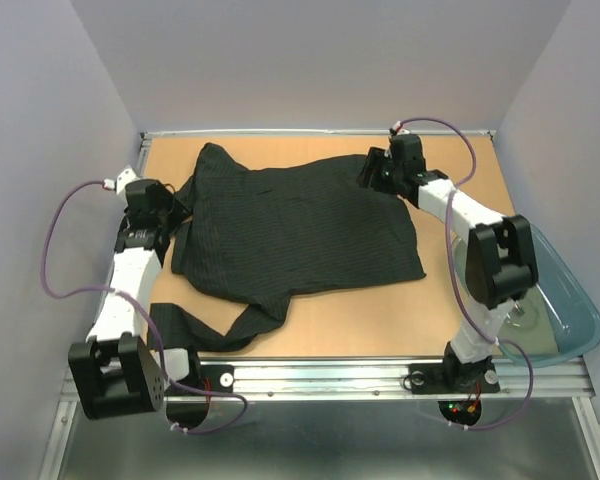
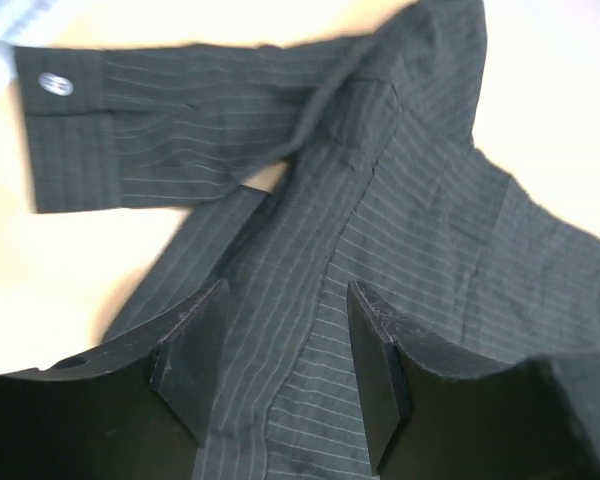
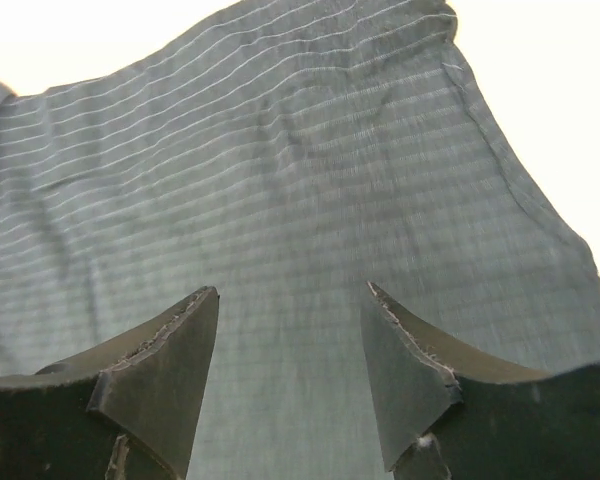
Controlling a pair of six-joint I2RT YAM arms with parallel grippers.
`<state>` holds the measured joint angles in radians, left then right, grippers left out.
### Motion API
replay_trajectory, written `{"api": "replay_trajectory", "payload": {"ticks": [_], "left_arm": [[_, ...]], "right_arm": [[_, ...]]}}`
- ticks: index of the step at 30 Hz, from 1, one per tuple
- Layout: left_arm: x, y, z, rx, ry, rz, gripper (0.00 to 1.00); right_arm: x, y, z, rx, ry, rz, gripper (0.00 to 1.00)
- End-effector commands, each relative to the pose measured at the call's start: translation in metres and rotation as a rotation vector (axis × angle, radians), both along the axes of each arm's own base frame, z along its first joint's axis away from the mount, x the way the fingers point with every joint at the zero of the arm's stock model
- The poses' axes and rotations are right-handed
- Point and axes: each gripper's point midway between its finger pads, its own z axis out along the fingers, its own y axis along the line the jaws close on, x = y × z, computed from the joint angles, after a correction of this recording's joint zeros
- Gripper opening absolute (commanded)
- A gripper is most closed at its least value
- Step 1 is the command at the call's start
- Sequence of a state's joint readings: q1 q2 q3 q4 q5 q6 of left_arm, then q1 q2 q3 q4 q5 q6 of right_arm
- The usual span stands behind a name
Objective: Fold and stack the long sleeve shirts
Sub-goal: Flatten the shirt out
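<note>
Folding step, judged barely begun: one shirt [image 1: 300, 235] spread open and rumpled across the middle of the surface [image 1: 380, 320], reaching toward the far edge, with one sleeve [image 1: 215, 330] trailing loose toward the near left corner. No fold to be seen yet, and no stack anywhere. Left hand [image 1: 170, 212] poised at the shirt's left edge, near the left edge of the surface; fingers spread, nothing pinched, dark striped cloth lying below the gap in the wrist view [image 2: 288, 295], a buttoned cuff [image 2: 65, 130] beyond. Right hand [image 1: 375, 170] over the shirt's far right corner, toward the far right of the surface; likewise spread and empty, a flat panel of cloth under it [image 3: 291, 290]. Whether either hand touches the cloth: cannot tell. Next move, as a guess: lowering both hands, pinching one layer at each side, then carrying the cloth over toward the middle; calls for matched pace to avoid dragging the thin cloth askew, and for tucking in the stray sleeve. Counted: one shirt, two hands, one bluish bin [image 1: 565, 300] off the right edge.
</note>
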<state>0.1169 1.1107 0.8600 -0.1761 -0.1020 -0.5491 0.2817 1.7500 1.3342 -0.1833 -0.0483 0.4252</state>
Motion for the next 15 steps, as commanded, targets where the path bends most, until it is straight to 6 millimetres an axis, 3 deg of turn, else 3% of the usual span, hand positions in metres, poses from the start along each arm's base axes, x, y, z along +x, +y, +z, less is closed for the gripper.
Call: {"api": "replay_trajectory", "payload": {"ticks": [1,3,4,5,6,9,13,15], "left_arm": [[0.035,-0.028,-0.009,-0.011,0.002,-0.123,0.61],[0.046,-0.041,-0.021,-0.026,0.027,-0.156,0.61],[0.055,-0.045,-0.035,-0.041,0.063,-0.159,0.61],[0.059,-0.044,-0.043,-0.047,0.084,-0.154,0.61],[0.063,-0.045,-0.063,-0.056,0.136,-0.15,0.61],[0.072,-0.042,-0.081,-0.063,0.179,-0.124,0.6],[0.077,-0.038,-0.12,-0.068,0.27,-0.107,0.59],[0.081,-0.036,-0.13,-0.069,0.292,-0.103,0.59]], "right_arm": [[0.047,0.02,-0.003,0.028,-0.06,0.054,0.63],[0.063,0.025,-0.006,0.038,-0.07,0.057,0.63],[0.069,0.027,-0.026,0.033,-0.044,0.05,0.63],[0.074,0.029,-0.03,0.036,-0.041,0.049,0.63],[0.081,0.03,-0.03,0.039,-0.051,0.046,0.63],[0.092,0.03,-0.062,0.035,-0.015,0.035,0.63],[0.101,0.006,-0.097,0.079,0.042,-0.054,0.63],[0.105,-0.009,-0.107,0.088,0.048,-0.11,0.63]]}}
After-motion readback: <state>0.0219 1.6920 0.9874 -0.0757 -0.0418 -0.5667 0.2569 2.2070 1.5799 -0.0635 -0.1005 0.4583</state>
